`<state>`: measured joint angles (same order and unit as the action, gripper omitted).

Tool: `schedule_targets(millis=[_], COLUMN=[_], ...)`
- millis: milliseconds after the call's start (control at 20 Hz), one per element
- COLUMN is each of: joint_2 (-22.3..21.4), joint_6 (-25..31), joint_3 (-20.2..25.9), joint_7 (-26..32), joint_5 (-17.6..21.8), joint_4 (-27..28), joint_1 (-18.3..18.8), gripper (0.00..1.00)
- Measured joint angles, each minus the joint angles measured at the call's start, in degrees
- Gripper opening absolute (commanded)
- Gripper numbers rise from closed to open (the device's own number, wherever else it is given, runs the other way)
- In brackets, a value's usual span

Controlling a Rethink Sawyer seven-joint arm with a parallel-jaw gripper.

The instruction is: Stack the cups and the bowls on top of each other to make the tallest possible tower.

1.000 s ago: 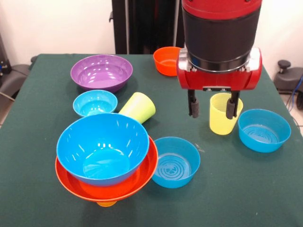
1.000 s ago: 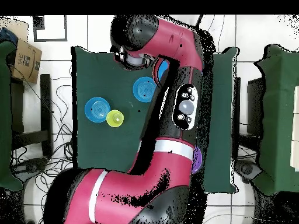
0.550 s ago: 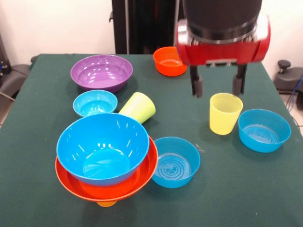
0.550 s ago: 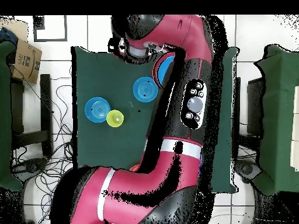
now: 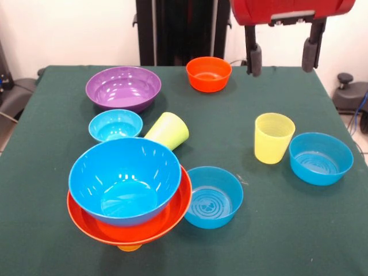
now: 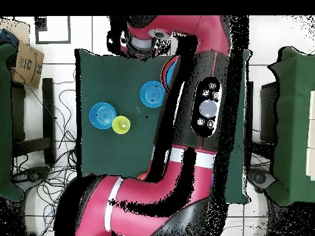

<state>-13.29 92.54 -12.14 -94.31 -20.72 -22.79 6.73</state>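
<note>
Front view gives us the gripper (image 5: 280,49) hanging high above the near edge of the green table (image 5: 276,241), a little right of the middle, its two dark fingers (image 5: 253,57) spread wide with nothing between them. Below and farther from the camera, the ribbed pale yellow cup (image 5: 273,137) stands upright, just beside a medium blue bowl (image 5: 320,158) on its right. A second medium blue bowl (image 5: 213,196) sits next to the tower (image 5: 127,190), where the large blue bowl (image 5: 123,178) nests in the large orange bowl (image 5: 138,230); a bit of orange shows under it, probably the orange cup (image 5: 129,248). The lime green cup (image 5: 168,131) lies tipped on its side behind the tower, close to the small blue bowl (image 5: 115,125). The purple bowl (image 5: 123,87) and small orange bowl (image 5: 208,73) rest farther back. From overhead, the arm (image 6: 197,117) hides much of the table from us.
</note>
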Motion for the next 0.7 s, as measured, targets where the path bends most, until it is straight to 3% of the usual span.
schedule_targets(millis=[700], joint_2=[0.1], joint_6=[-2.1], joint_3=[-0.4], joint_7=[1.6], joint_5=[7.1], joint_4=[1.7], joint_1=[1.6], gripper=[1.0])
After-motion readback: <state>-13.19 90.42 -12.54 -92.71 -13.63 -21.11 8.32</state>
